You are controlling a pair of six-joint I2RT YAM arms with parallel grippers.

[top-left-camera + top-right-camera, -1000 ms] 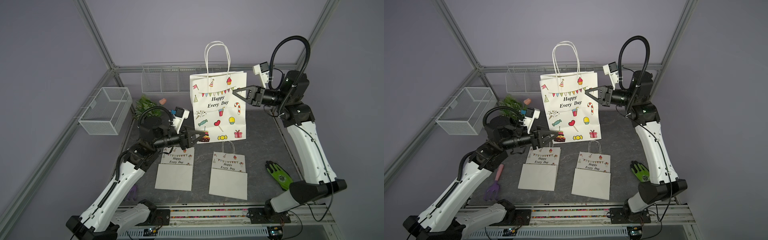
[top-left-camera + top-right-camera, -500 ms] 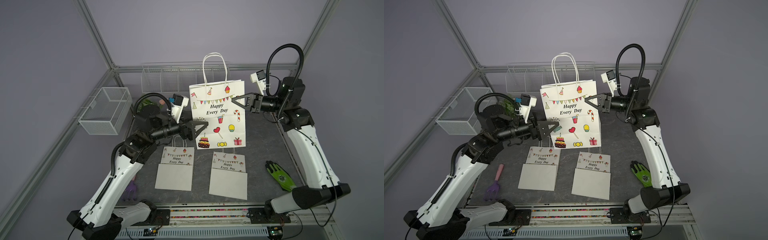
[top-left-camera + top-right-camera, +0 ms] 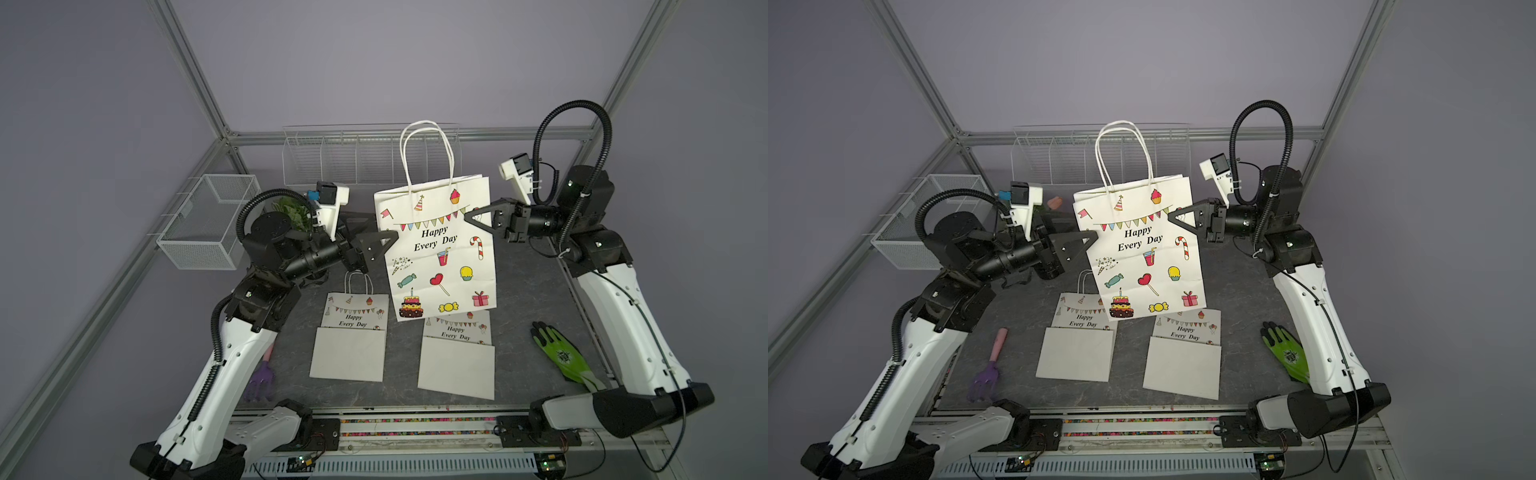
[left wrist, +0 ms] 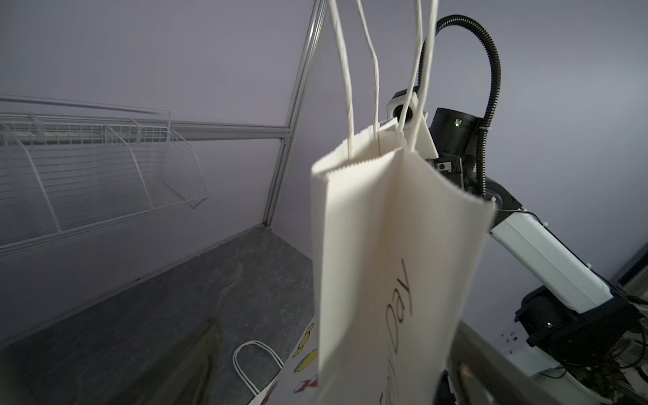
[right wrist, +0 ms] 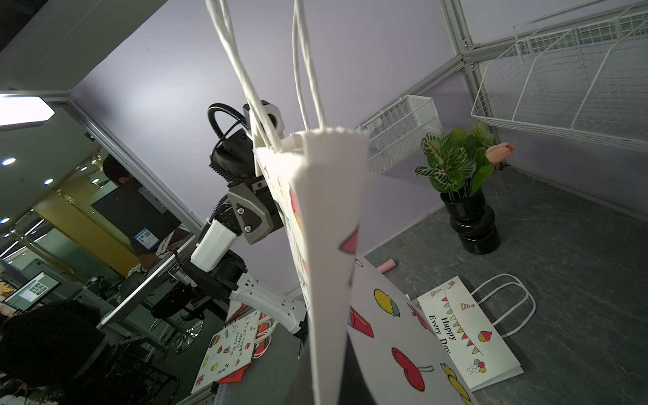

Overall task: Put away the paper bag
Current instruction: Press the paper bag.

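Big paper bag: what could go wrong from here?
1. The big paper bag hangs tilted from the right end effector pinching one side edge; the left end effector is open beside the other. It may slip or tear.
2. Its bottom sits low over the flat bags; swinging could snag them.

Paper bag (image 4: 403, 245) loop tops (both) in frame

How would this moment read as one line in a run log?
paper bag: upright, aloft | right gripper: shut on one side edge | left gripper: open astride the opposite edge
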